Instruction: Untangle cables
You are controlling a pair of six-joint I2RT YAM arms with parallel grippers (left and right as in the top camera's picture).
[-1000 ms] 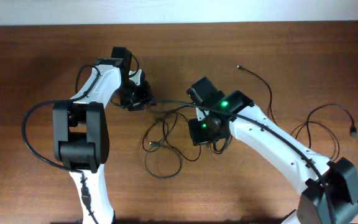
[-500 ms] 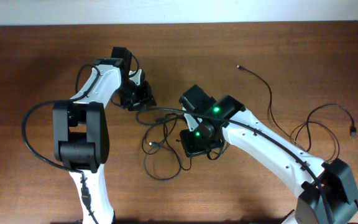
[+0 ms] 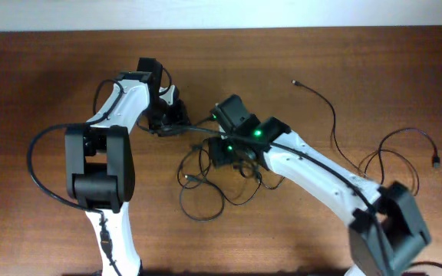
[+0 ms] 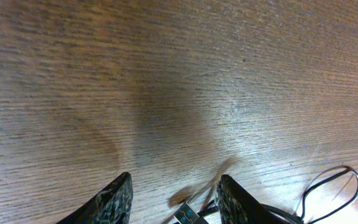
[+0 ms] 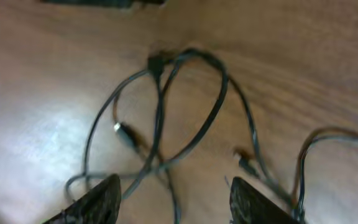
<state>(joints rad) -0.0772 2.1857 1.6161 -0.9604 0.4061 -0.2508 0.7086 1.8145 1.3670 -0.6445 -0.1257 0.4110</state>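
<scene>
Several thin black cables (image 3: pixel 206 188) lie in loose tangled loops at the middle of the wooden table. One strand runs from them to my left gripper (image 3: pixel 176 121). In the left wrist view my left gripper (image 4: pixel 174 205) has its jaws apart, with a USB plug (image 4: pixel 188 214) and its cord between the fingers, just above the wood. My right gripper (image 3: pixel 218 156) hovers over the top of the tangle. In the right wrist view it (image 5: pixel 179 205) is open and empty, with crossed cable loops (image 5: pixel 166 112) and a small plug (image 5: pixel 124 132) below it.
Another thin cable (image 3: pixel 324 103) with a small plug (image 3: pixel 295 82) lies at the back right. A looped cable (image 3: pixel 405 153) ending in a plug (image 3: pixel 437 162) lies at the far right. The thick black cable (image 3: pixel 37 169) of the left arm's base curves at the left.
My right arm has moved left and back over the tangle, and the loops under it have shifted a little. My left arm has not moved.
</scene>
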